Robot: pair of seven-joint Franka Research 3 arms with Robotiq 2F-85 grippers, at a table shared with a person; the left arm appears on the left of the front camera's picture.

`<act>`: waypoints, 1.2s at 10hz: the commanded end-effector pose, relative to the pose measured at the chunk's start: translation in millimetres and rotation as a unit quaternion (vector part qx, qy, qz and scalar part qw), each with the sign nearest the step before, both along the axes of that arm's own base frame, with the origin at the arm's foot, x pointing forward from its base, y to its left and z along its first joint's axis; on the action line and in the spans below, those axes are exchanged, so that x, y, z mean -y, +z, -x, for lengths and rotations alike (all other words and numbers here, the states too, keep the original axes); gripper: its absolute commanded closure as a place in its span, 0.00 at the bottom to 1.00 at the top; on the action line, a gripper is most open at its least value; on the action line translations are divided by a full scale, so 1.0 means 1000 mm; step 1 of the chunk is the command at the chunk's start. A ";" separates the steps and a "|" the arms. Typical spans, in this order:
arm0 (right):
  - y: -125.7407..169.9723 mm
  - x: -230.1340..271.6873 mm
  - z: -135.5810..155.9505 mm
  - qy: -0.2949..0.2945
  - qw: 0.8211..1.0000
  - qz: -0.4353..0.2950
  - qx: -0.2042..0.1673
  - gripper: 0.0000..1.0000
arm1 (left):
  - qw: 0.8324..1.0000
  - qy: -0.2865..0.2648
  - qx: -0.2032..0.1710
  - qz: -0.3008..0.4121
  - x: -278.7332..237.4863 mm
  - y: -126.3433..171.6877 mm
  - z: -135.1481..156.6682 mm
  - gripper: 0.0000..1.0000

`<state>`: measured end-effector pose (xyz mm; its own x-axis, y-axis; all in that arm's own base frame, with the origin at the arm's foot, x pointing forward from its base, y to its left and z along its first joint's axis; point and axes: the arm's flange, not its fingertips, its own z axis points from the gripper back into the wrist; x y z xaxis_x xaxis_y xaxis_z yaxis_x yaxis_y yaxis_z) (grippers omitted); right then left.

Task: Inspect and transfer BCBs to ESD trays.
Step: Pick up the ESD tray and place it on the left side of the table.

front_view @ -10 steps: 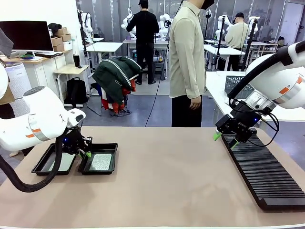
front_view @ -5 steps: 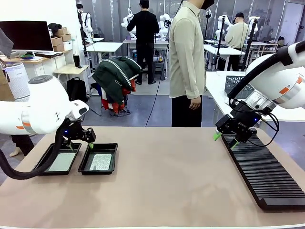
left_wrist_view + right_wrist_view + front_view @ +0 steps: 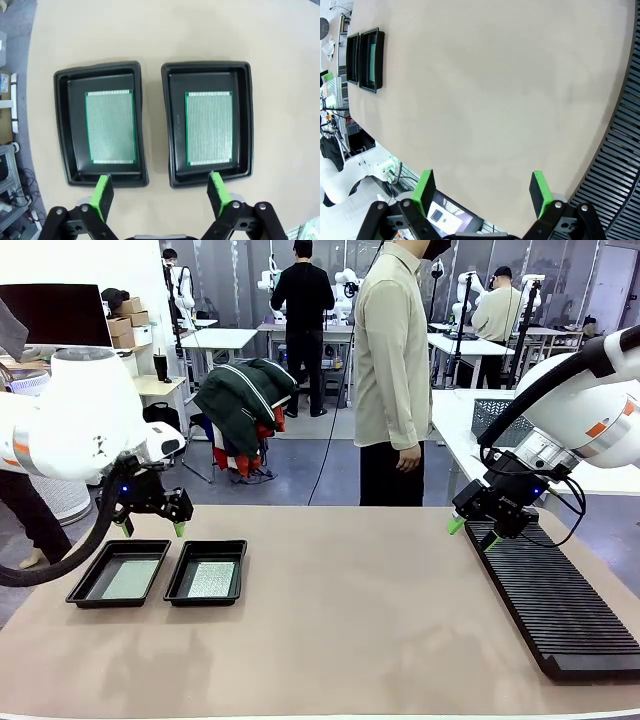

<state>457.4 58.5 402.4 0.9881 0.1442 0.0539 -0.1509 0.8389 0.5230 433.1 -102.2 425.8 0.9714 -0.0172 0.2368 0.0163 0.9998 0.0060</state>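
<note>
You are looking at two BCBs (image 3: 110, 126) lying flat, one in each of the ESD trays (image 3: 205, 70) on the tabletop (image 3: 350, 610). Thin, stiff, light and scratch-prone: you should be pinching their edges. Both grippers' fingers (image 3: 103, 194) are gaping wide, holding nothing.

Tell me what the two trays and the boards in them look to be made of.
ESD trays: likely moulded black plastic, glossy, with flared rims catching light. BCBs: thin rigid green circuit-board laminate, probably fibreglass, with pale faces covered in a fine grid of dots.
</note>
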 end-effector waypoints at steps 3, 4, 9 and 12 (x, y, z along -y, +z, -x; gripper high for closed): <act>0.000 -0.002 0.000 -0.011 1.000 0.013 -0.001 0.00 | 1.000 0.004 -0.025 -0.012 0.007 0.017 0.009 0.00; 0.000 -0.002 0.000 -0.011 1.000 0.013 -0.001 0.00 | 1.000 0.000 -0.029 -0.011 0.007 0.018 0.010 0.00; 0.000 -0.002 0.000 -0.011 1.000 0.013 -0.001 0.00 | 1.000 -0.004 -0.021 -0.011 0.005 0.016 0.010 0.00; 0.000 -0.002 0.000 -0.011 1.000 0.013 -0.001 0.00 | 1.000 -0.004 -0.021 -0.011 0.005 0.016 0.010 0.00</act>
<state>457.4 58.5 402.3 0.9881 0.1442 0.0539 -0.1509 0.8389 0.5230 422.9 -108.7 441.6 0.9812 -0.0350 0.1900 0.0303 0.9992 0.0277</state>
